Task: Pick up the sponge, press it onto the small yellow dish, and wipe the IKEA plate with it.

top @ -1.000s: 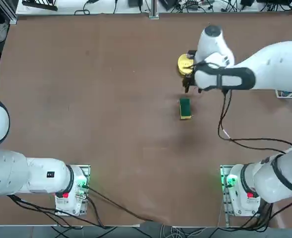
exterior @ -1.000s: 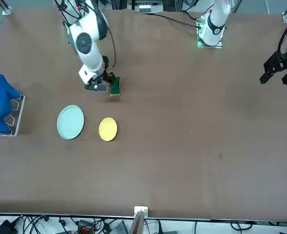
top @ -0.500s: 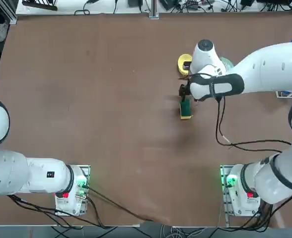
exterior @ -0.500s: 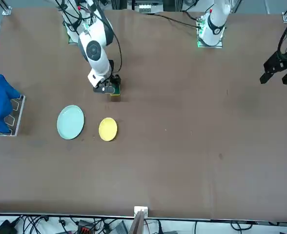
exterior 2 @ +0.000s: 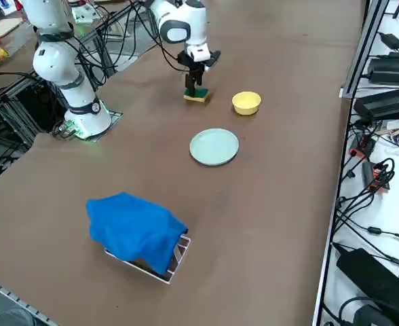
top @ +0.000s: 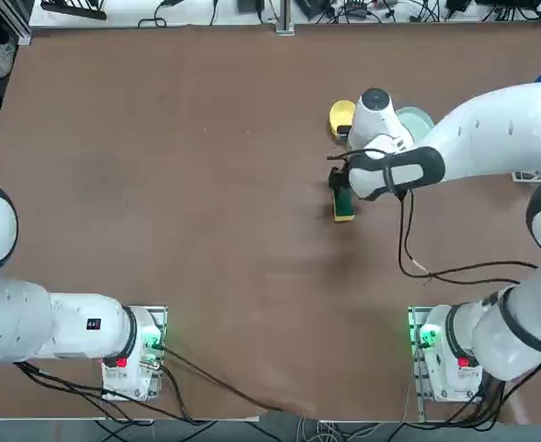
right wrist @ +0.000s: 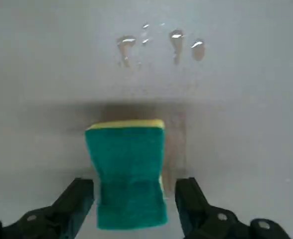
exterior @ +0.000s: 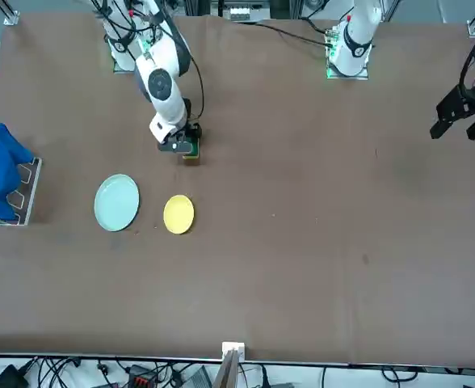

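Brown tabletop (top: 206, 184) fills the scene, a wide flat surface with a robot arm working near its far right part. A small rectangular sponge (right wrist: 127, 169) with a dark green scouring top and a thin yellow foam layer lies flat on the table. The right gripper (right wrist: 134, 199), a black two-finger pincer on a white arm, points down over the sponge. Its fingers (right wrist: 76, 199) are spread wide, one on each long side of the sponge, with a narrow gap showing on both sides, so the sponge is straddled but not pinched. From overhead the sponge (top: 343, 208) sticks out from under the gripper (top: 341, 187) on the side toward the robot's base.

A small round bright yellow dish (exterior 2: 246, 102) sits near the sponge (exterior 2: 197, 94), on the far side from the robot. A larger round pale blue-green plate (exterior 2: 214, 147) with a raised rim rests just beside the dish, further to the robot's right. A few water droplets (right wrist: 159, 42) glisten on the table beyond the sponge. A crumpled blue cloth (exterior 2: 135, 229) drapes over a small rack well apart at the table's right edge.
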